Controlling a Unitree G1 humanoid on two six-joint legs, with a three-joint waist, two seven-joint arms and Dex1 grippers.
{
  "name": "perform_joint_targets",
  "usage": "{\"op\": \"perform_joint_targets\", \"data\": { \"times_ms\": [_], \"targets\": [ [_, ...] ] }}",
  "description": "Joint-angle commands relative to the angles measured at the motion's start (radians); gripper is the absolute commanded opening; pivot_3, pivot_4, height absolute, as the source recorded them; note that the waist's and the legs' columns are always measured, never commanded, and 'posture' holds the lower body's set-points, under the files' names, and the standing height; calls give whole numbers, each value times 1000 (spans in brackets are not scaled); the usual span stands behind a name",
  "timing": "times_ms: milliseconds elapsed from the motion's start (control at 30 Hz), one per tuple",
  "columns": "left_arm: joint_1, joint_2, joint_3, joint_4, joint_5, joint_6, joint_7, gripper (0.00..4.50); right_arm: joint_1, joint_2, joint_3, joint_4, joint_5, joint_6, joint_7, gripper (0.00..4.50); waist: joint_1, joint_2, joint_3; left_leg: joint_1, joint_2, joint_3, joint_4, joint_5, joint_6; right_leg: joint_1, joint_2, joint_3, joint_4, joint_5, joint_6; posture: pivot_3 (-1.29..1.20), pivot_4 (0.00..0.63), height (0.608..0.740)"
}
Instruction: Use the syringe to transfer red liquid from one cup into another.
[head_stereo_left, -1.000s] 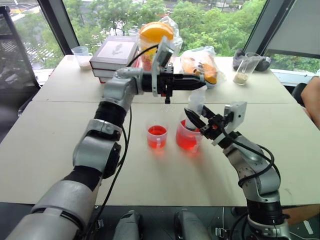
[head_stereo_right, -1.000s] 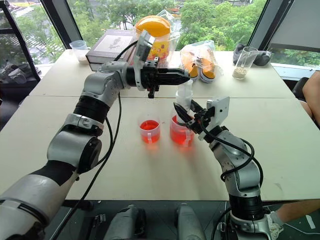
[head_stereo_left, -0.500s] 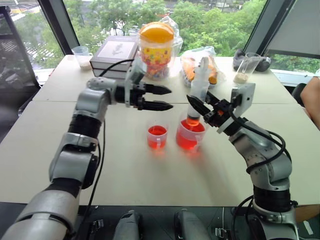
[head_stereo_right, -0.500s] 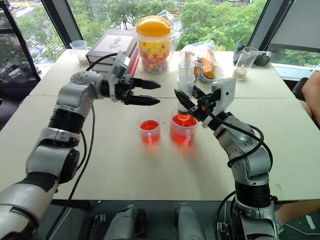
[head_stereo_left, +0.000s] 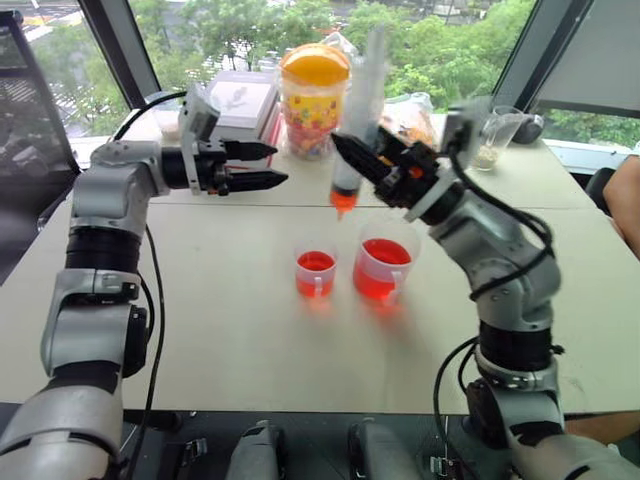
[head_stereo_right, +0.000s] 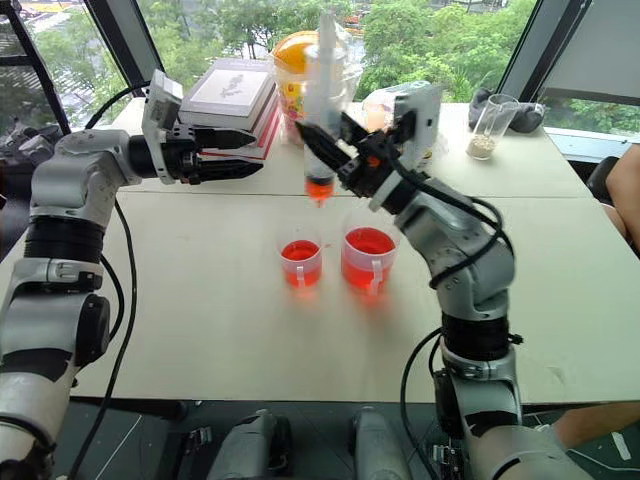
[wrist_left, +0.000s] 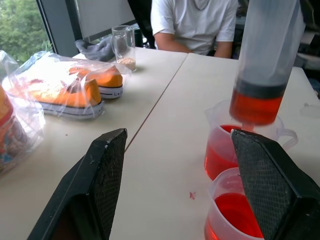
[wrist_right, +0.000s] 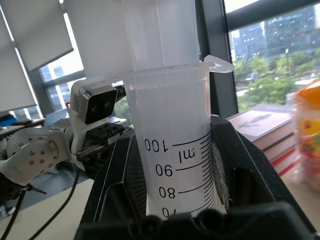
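Right hand (head_stereo_left: 375, 170) is clamped on the syringe (head_stereo_left: 352, 150) barrel, tip down, a small red charge at the bottom. The tip hangs in the air between the smaller cup (head_stereo_left: 314, 273) and the larger cup (head_stereo_left: 383, 268). Left hand (head_stereo_left: 262, 166) is spread open, holding nothing, well off to the side. Barrel is stiff, light and slick, so I'd keep your grip mid-barrel. Keep it vertical, expect drips.

The large clear plastic syringe (wrist_right: 172, 150) carries a printed black scale on its barrel: the numbers 100, 90 and 80, with "ml" beside the top mark. Nothing else is legible.
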Motion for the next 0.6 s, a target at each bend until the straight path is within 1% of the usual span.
{"op": "perform_joint_targets", "data": {
  "times_ms": [33,167,333,467,600],
  "targets": [
    [-11,22,39,-60,-35,21,13,3396,29,20,44,4,-32,-74,40,1370,2,0,0,0,0,0,0,0,0,0,0,0,0,0,0,0,150,740],
    [-22,9,46,-101,-68,60,26,3396,85,20,80,36,-74,-134,76,1370,3,0,0,-1,0,0,0,0,0,0,-1,0,-1,0,0,0,150,740],
    [-64,-21,47,-108,-110,97,25,3396,117,18,90,45,-100,-160,92,1370,-1,0,0,0,0,0,0,0,0,0,0,0,0,0,0,0,150,740],
    [-144,-71,57,-26,-126,85,23,3396,139,18,96,46,-120,-170,92,1370,0,0,0,0,0,-1,0,1,-1,1,0,-1,0,0,0,0,150,740],
    [-185,-90,49,31,-117,58,1,3396,147,13,101,47,-132,-178,93,1370,-3,0,0,0,-1,-1,0,1,-1,1,0,-1,1,0,0,0,150,740]
  ]
}}
